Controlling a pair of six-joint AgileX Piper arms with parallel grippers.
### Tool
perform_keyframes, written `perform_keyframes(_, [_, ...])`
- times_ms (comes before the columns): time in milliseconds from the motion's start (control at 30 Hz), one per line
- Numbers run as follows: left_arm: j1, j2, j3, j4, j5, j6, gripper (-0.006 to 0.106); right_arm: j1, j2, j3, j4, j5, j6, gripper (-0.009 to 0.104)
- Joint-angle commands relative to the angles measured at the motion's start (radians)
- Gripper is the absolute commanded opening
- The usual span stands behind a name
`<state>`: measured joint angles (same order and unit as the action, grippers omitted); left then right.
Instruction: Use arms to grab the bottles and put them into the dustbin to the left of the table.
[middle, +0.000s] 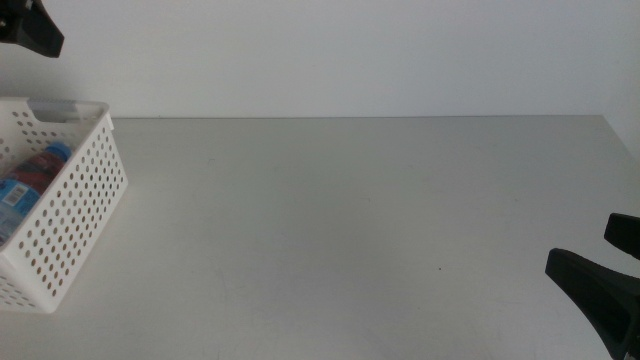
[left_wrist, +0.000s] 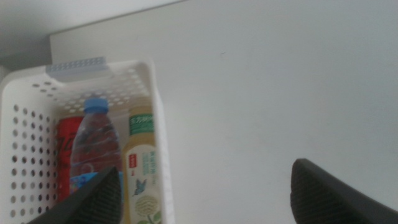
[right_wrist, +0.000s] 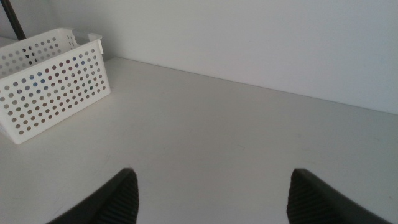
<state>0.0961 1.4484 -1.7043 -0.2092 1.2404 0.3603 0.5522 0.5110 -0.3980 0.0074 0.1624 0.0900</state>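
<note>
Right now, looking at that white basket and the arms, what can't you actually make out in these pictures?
- Red can: left wrist view, mostly hidden behind the water bottle.
- Tea bottle: base cut off by the picture's edge; label print too small.
- Dustbin: contents mere colours through holes in the right wrist view.
- Left gripper, right gripper: only open jaw tips show.

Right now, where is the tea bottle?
The tea bottle lies inside the dustbin at the table's left end, beside the water bottle, seen in the left wrist view.

Left pincer (left_wrist: 202, 186) raised, agape, right pincer (right_wrist: 211, 196) low, agape
</note>
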Motion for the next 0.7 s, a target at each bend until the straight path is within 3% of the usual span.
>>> perform_keyframes(0, [-0.046, -0.099, 0.000, -0.024, -0.041, -0.006, 0.092, -0.009, 0.002, -0.025, -0.007, -0.074, -0.013, 0.061])
perform_keyframes(133, [-0.160, -0.245, 0.161, 0.052, -0.185, -0.048, 0.092, -0.009, 0.002, -0.025, -0.007, -0.074, -0.013, 0.061])
perform_keyframes(200, [-0.227, -0.387, 0.337, 0.096, -0.402, -0.088, 0.092, -0.009, 0.002, -0.025, -0.007, -0.074, -0.013, 0.061])
perform_keyframes(333, [-0.255, -0.522, 0.532, 0.096, -0.597, -0.091, 0.092, -0.009, 0.002, -0.025, -0.007, -0.074, -0.013, 0.061])
perform_keyframes(667, [-0.253, -0.607, 0.609, 0.091, -0.651, -0.099, 0.092, -0.009, 0.002, -0.025, -0.007, -0.074, -0.013, 0.061])
